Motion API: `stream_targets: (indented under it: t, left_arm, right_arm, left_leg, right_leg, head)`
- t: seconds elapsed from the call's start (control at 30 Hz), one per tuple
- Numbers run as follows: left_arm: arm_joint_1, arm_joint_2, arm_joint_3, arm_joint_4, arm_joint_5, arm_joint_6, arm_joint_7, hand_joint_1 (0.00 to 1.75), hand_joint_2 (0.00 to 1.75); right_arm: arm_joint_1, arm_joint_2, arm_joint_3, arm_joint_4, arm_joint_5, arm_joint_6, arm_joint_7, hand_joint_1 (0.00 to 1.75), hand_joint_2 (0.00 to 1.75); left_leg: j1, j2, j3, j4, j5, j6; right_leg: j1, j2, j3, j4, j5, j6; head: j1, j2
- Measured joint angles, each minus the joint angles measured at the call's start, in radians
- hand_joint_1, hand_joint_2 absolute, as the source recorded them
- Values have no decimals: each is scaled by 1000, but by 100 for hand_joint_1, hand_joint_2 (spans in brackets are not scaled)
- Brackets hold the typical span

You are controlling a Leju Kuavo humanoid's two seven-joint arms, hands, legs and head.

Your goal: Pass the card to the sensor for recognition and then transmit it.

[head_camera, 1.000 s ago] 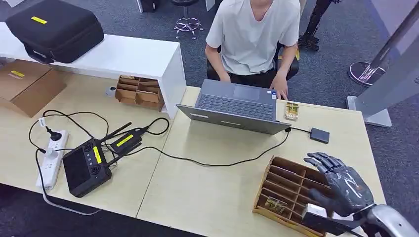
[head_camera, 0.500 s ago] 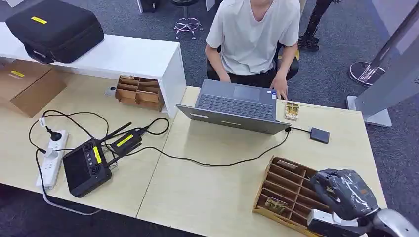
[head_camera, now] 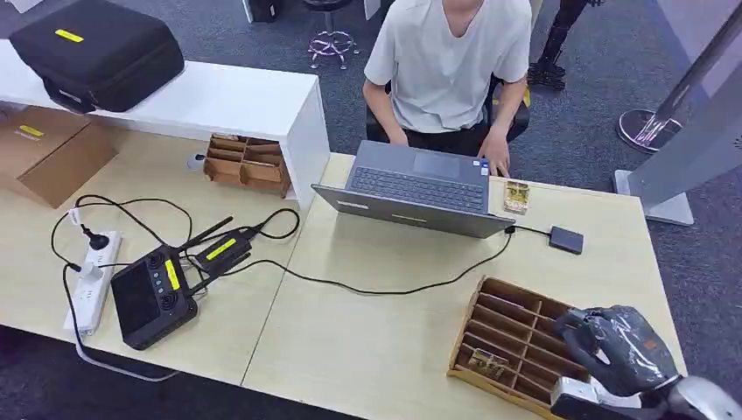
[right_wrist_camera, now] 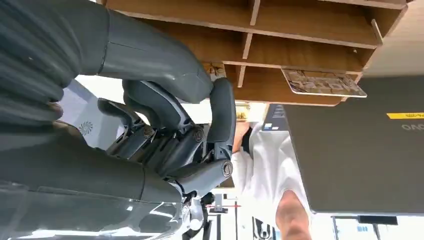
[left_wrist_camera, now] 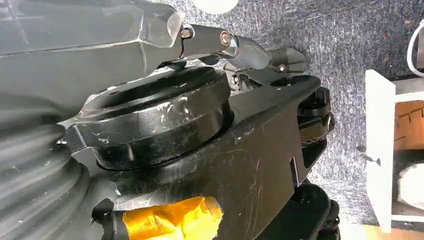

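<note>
**Several cards in sight, right hand curled over the rack**

Two pale wooden surfaces pushed together; work on the right-hand table (head_camera: 376, 341). Person (head_camera: 446, 61) in a light shirt seated at the far edge, one hand by the corner of an open grey laptop (head_camera: 420, 188).

Wooden slotted rack (head_camera: 503, 319) lying flat at the near right corner of the table, dividers running across it.

Right hand (head_camera: 617, 346) above the right end of the rack, fingers (right_wrist_camera: 165, 150) curled inward toward the thick grey thumb (right_wrist_camera: 150, 55), a closed, fist-like posture. Contact with the rack: cannot tell.

Left hand (left_wrist_camera: 100, 45) hanging low over grey carpet; grey ribbed cover seen close up, finger posture not readable, so wide or narrow cannot tell.

Black cable (head_camera: 385, 289) running from the left table across to the laptop's right side, then on to a small dark square sensor (head_camera: 567, 239) flat on the table, just right of the laptop and well apart from the rack.

Patterned card (head_camera: 484, 360) lying in a near-left slot of the rack, apart from the right hand. Second card (head_camera: 516, 197) flat on the table just beside the laptop's right corner, near the person's hand.
</note>
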Motion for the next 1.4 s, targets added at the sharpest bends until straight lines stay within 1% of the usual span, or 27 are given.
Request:
stream_targets:
  t: [0.87,0.97,1.0,1.03,1.07,1.1,1.13,1.27,1.4]
  left_arm:
    - [0,0,0,0,0,0,0,0,175]
    - [0,-1,0,0,-1,0,0,0,175]
    - [0,-1,0,0,-1,0,0,0,175]
    - [0,-1,0,0,-1,0,0,0,175]
    - [2,-1,0,0,-1,0,-1,0,175]
    - [2,-2,0,0,-1,0,-1,0,175]
    - [1,-2,0,0,-1,0,-1,0,175]
    - [2,-2,0,2,0,0,-1,0,175]
    - [2,-2,0,2,0,0,-1,0,175]
  right_arm:
    - [3,-1,-2,-1,0,0,0,175,175]
    - [5,-1,-3,-2,3,-3,-17,175,175]
    - [10,3,-6,-2,5,-28,-48,175,175]
    - [27,22,-21,-8,15,-91,-103,175,175]
    - [42,49,-41,-18,41,-179,-141,175,175]
    - [52,81,-50,-30,63,-241,-141,175,175]
    - [60,101,-50,-36,78,-268,-135,175,175]
    - [83,143,-57,-48,89,-294,-134,175,175]
    - [91,157,-66,-51,87,-298,-136,175,175]
  left_leg:
    - [0,0,0,0,0,0]
    - [0,0,0,0,0,0]
    - [0,0,0,0,0,0]
    - [1,-1,0,0,0,0]
    - [1,-1,0,0,0,0]
    - [1,0,0,0,0,0]
    - [1,0,0,0,0,0]
    - [1,0,0,0,0,0]
    - [0,-1,0,0,0,0]
  right_leg:
    - [0,0,0,0,0,0]
    - [0,0,0,0,0,0]
    - [0,0,0,0,0,0]
    - [0,-1,0,0,0,0]
    - [1,-1,0,0,0,0]
    - [0,0,0,0,0,0]
    - [0,0,0,0,0,0]
    - [0,0,0,0,-1,0]
    - [0,0,0,0,-1,0]
  head:
    - [0,0]
    - [0,0]
    - [0,0]
    - [0,0]
    - [0,0]
    - [0,0]
    - [-2,0]
    - [0,0]
    - [0,0]
